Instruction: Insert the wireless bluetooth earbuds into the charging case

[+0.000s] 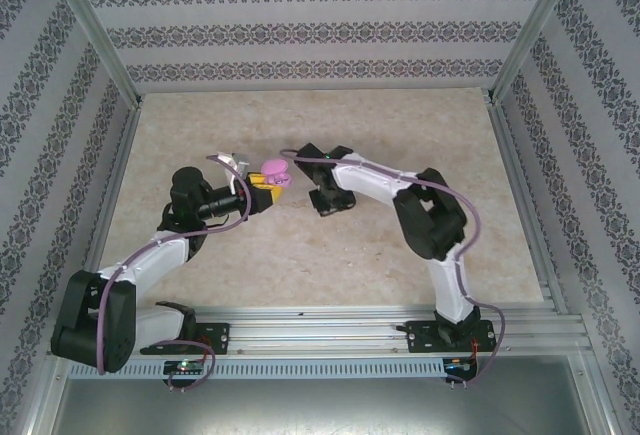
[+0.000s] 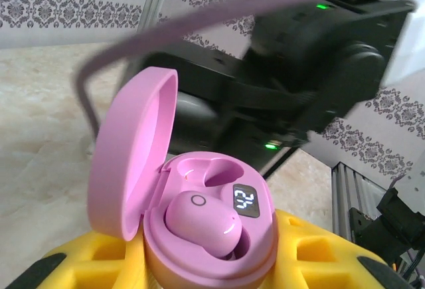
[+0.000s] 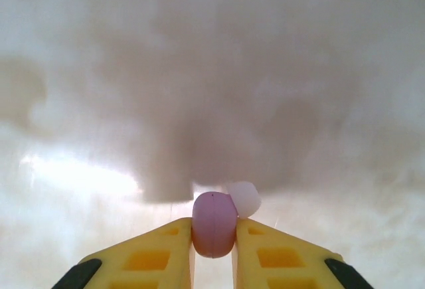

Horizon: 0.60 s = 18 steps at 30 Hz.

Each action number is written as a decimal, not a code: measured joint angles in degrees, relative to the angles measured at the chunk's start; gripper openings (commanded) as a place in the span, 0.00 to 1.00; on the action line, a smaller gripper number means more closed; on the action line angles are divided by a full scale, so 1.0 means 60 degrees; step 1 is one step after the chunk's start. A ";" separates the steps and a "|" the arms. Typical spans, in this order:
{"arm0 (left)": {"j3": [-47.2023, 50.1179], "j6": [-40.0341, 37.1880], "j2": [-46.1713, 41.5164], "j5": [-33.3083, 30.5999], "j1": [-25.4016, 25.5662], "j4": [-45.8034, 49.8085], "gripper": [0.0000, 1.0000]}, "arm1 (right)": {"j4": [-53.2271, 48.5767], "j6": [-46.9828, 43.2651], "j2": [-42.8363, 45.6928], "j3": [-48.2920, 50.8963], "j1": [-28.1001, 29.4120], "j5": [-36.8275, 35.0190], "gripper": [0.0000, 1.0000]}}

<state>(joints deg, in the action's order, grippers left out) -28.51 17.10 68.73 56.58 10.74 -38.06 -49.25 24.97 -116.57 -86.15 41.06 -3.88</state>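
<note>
Right gripper (image 3: 213, 237): yellow jaws closed on pink-purple earbud (image 3: 214, 221), its long axis running along the fingers, away from the camera. Pale nub (image 3: 246, 198) touches it behind. Left gripper (image 2: 210, 266) clamps pink case (image 2: 199, 262); lid (image 2: 129, 163) swung open to the left, 1 second earbud (image 2: 198, 226) seated inside. Display (image 2: 245, 200) reads 42.

case (image 2: 154, 232): base cropped | pale nub (image 3: 244, 198): half behind pink earbud (image 3: 214, 226), perhaps another

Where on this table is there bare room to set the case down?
Crowded mid-table: the left gripper holds the pink charging case beside the right gripper, shut on a pink earbud. Bare table lies between them and the back wall, and again between them and the near rail.
</note>
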 measured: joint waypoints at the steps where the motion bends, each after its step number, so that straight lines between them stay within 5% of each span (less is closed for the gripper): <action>1: 0.0029 0.0000 -0.0044 -0.0011 0.0000 0.0015 0.21 | 0.0168 0.0040 0.0335 0.0474 0.0018 0.0226 0.20; 7: 0.0233 0.0004 -0.0113 -0.0044 0.0004 0.0076 0.21 | 0.0943 0.0051 0.0951 0.2106 0.0058 0.1246 0.23; 18: 0.0277 -0.0109 -0.0634 -0.0189 0.0004 0.0586 0.21 | 0.0973 0.0011 0.1162 0.2397 0.0047 0.1137 0.39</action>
<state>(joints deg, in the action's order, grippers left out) -26.85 16.45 64.93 55.44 10.76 -34.54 -43.42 25.04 -109.60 -71.77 41.34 2.94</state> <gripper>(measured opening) 0.334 0.378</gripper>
